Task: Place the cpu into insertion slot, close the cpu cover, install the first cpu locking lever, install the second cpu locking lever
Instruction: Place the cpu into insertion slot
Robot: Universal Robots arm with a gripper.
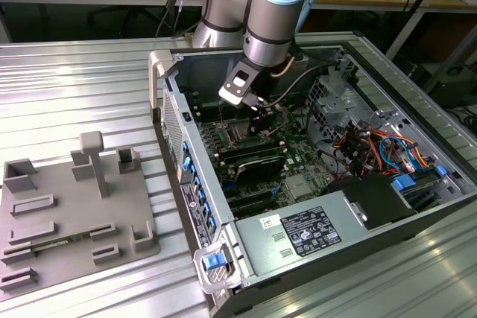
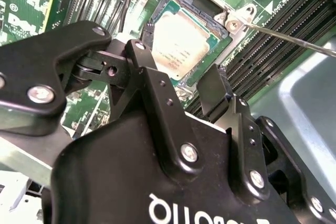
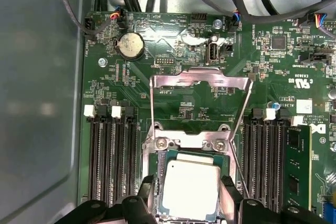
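A: Where do we find the silver-topped square cpu (image 3: 190, 190)?
B: We see it lying flat inside the dark square insertion slot (image 3: 161, 162), in both wrist views.
A: And the black 2-fingered claw (image 2: 178, 66)?
B: We call it wide: 1 finger (image 3: 148, 199) stands at each side of the chip (whether the pads touch its edges, we cannot tell).
A: The lid?
B: The square silver sheet-metal cpu cover (image 3: 199, 81) is swung open on its hinge, clear of the chip. Through its cut-out we see the green motherboard (image 3: 157, 30).
A: We also spot a thin steel locking lever (image 2: 289, 36).
B: Yes, it slants away from the slot's corner, above the long black memory slots (image 2: 262, 64).
A: And from outside?
B: The pale blue and grey robot arm (image 1: 276, 5) reaches down into the open grey computer case (image 1: 190, 184), which lies on the ribbed metal counter (image 1: 74, 87). A grey moulded fixture plate (image 1: 74, 214) lies at the exterior view's left, near the case.
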